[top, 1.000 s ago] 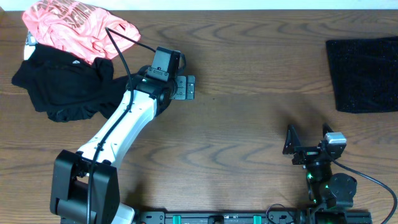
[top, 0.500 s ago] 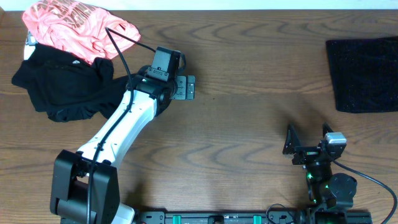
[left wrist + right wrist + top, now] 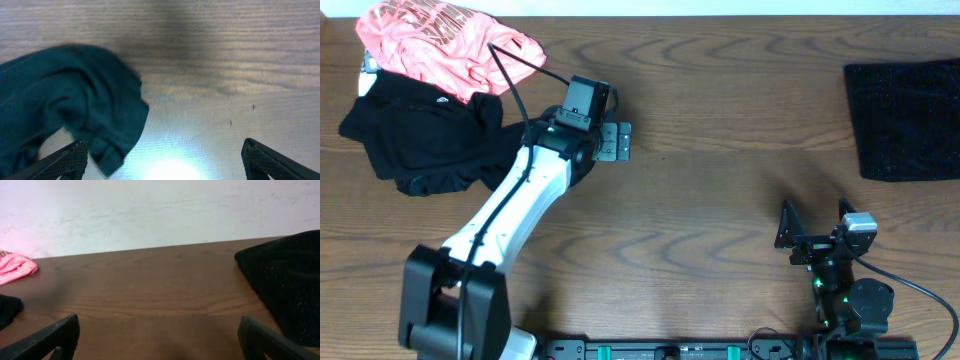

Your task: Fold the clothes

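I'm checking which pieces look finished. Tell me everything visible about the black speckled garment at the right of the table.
The black speckled garment lies flat as a roughly rectangular shape with fairly straight edges, seemingly folded. Its fabric looks coarse and is flecked with pale specks. It sits at the far right of the table, and its right side is cut off by the overhead frame. Only the wood touches it; nothing else lies on or against it.
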